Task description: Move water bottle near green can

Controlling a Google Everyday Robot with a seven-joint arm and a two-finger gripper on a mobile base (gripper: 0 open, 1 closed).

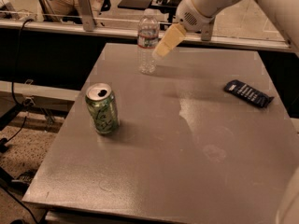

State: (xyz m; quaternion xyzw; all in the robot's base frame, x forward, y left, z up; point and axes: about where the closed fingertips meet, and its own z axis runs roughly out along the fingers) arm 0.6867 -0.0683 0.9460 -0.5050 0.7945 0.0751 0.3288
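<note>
The water bottle (pixel 148 43) is clear and ribbed with a white-and-red label band. It stands upright near the far left edge of the grey table (pixel 187 139). The green can (pixel 102 108) with pale swirls and a silver top stands upright at the table's left side, well in front of the bottle. My gripper (pixel 161 50) hangs from the white arm at the upper right. Its pale fingers (pixel 169 40) point down-left, close beside the bottle's right side, above the table.
A dark blue snack packet (pixel 248 93) lies flat near the table's right edge. A railing and dark furniture run behind the table's far edge. Cables and a floor lie to the left, below the table's left edge.
</note>
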